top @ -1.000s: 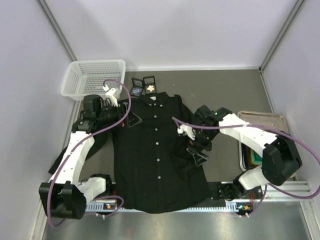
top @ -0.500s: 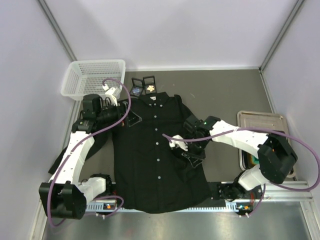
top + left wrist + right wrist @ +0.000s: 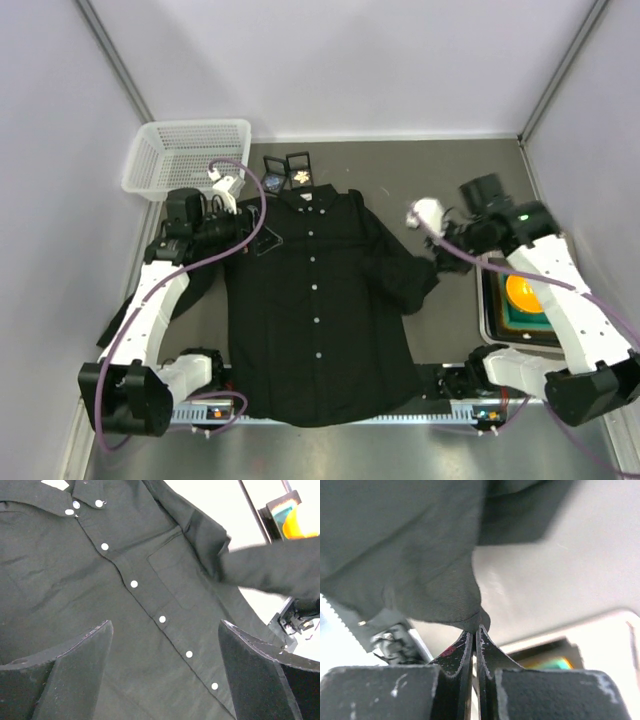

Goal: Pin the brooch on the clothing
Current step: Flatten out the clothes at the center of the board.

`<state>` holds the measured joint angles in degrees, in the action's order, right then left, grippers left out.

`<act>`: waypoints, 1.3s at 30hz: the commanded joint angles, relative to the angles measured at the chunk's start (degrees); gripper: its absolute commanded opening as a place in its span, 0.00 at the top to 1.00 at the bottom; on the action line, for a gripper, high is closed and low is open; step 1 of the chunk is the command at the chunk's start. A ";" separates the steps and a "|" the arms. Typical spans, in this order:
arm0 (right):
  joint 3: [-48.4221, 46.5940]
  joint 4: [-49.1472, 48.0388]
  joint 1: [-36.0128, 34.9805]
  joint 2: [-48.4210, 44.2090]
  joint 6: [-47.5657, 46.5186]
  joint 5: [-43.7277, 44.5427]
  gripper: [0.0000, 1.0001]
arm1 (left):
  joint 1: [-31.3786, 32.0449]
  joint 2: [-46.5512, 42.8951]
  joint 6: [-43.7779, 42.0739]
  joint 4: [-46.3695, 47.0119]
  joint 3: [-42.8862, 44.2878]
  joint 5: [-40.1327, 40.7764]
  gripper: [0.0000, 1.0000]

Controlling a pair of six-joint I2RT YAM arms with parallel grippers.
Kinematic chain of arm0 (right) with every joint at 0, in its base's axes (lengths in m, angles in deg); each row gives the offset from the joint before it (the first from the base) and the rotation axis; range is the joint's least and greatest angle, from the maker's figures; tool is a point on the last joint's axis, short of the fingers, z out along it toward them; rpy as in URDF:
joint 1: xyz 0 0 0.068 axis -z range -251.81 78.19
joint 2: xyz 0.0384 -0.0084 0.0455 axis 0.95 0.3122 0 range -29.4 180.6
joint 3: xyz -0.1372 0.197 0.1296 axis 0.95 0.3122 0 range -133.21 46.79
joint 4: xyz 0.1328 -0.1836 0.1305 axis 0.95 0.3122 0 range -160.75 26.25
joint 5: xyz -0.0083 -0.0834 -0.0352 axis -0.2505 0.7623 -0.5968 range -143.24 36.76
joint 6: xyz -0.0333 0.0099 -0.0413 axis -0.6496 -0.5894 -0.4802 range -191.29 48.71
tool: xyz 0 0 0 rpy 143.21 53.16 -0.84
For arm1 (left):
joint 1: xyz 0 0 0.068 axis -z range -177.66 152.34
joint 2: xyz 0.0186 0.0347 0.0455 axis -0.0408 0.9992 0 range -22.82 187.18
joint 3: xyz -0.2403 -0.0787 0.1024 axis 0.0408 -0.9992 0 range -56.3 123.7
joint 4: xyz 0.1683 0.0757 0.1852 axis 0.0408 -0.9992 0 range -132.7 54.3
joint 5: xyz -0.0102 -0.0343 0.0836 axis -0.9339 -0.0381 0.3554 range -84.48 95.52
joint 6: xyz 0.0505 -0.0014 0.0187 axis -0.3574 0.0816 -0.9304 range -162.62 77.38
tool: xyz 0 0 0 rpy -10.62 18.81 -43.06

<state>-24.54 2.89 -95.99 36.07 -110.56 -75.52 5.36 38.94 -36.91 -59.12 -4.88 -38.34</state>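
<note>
The clothing, a black button-up shirt (image 3: 310, 330), lies flat on the table with its collar at the far end and white buttons (image 3: 134, 584) down the front. My right gripper (image 3: 443, 258) is shut on the shirt's right sleeve (image 3: 420, 570), pinching a fold at its fingertips (image 3: 476, 628) and holding it out to the right. Over the shirt's upper left chest (image 3: 150, 580), my left gripper (image 3: 165, 625) hangs open with nothing in it. Behind the collar, a small pale piece that looks like the brooch (image 3: 300, 177) sits in an open black case.
A white mesh basket (image 3: 190, 150) stands at the back left. A metal tray (image 3: 520, 235) at the right edge holds an orange round thing (image 3: 525, 293) on something green. Grey walls close in the sides and back.
My right gripper shut on the sleeve over the shirt's right side, then swung right and back, pulling the sleeve outward. The left arm stayed still.
</note>
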 commanded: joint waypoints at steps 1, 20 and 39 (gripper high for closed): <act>-11.27 12.12 17.73 0.53 -9.49 5.31 1.00 | -0.39 1.43 -5.27 -2.50 3.42 1.31 0.09; -34.41 10.91 51.34 30.06 -25.69 18.85 1.00 | -0.39 7.41 -15.12 -11.47 4.48 2.11 0.02; -30.97 -0.43 57.32 38.85 -23.76 29.23 1.00 | -0.39 7.32 -13.98 -10.07 3.95 2.99 0.01</act>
<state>-50.81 4.27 -39.17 73.23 -135.74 -47.31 5.36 46.46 -51.51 -71.34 -1.97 -34.21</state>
